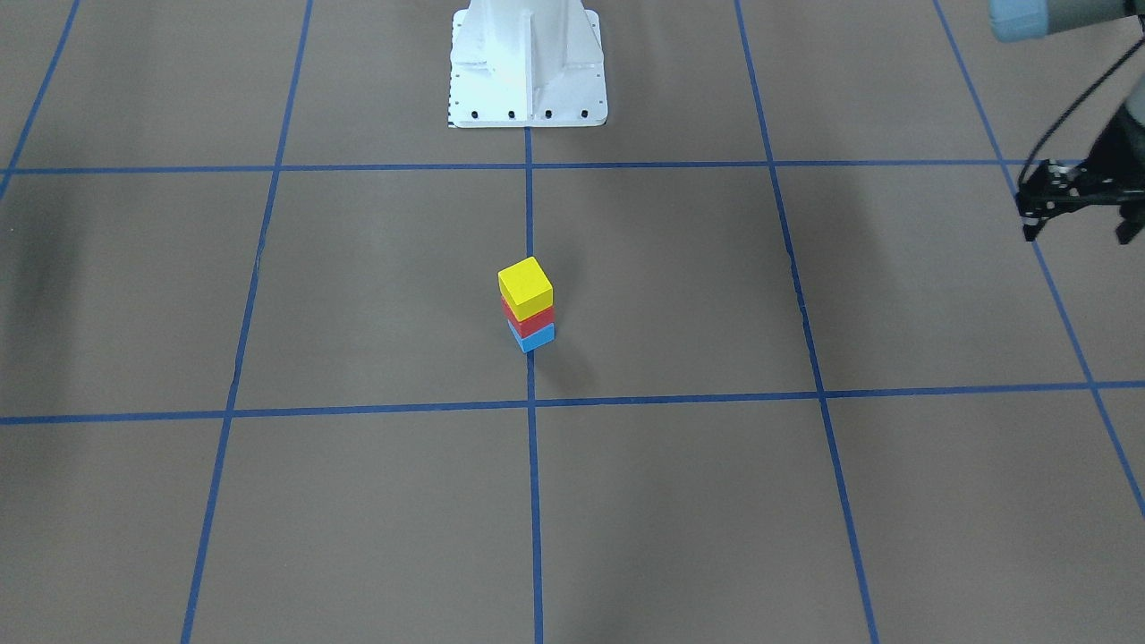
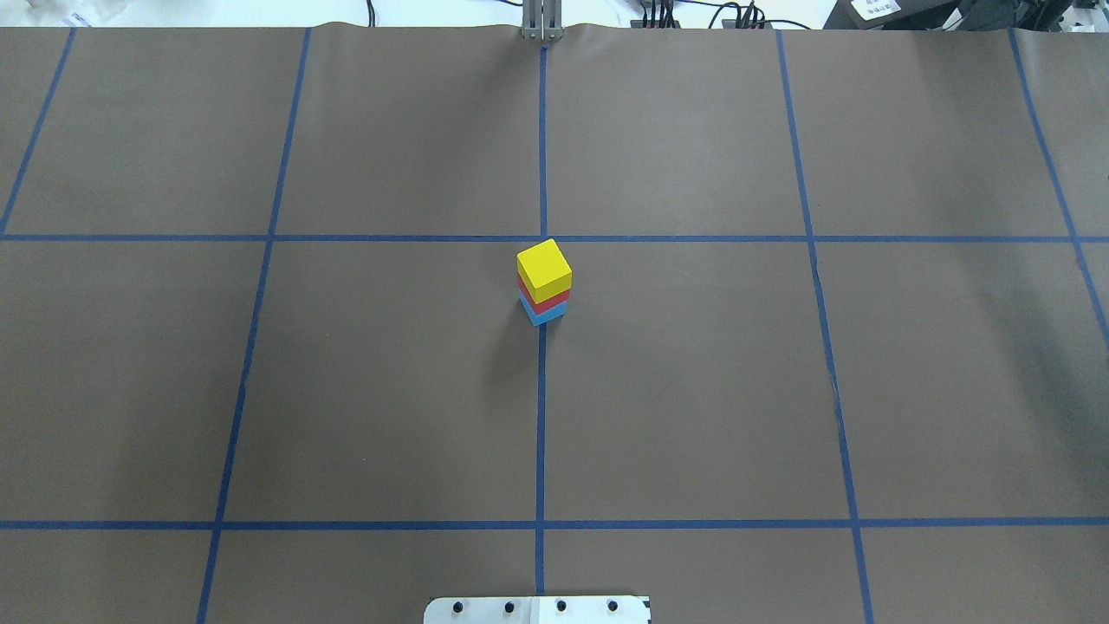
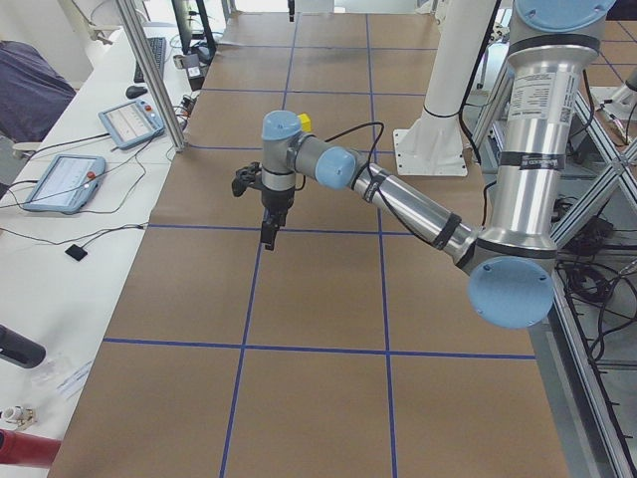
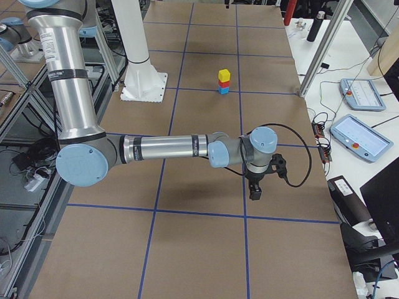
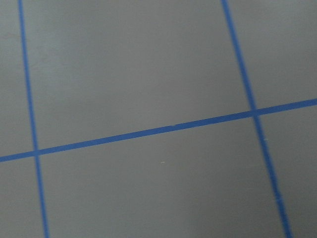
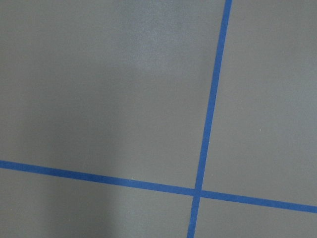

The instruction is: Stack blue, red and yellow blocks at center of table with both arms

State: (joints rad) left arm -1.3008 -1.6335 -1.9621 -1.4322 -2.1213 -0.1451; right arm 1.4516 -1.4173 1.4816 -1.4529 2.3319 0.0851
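Note:
A yellow block sits on a red block, which sits on a blue block. The stack stands upright on the table's centre line; it also shows in the overhead view. My left gripper hangs at the right edge of the front view, far from the stack, with its fingers apart and empty. My right gripper shows only in the exterior right view, far from the stack; it is open. Both wrist views show only bare table.
The brown table carries a grid of blue tape lines. The robot's white base plate stands at the table's edge behind the stack. Tablets and cables lie on side benches off the table.

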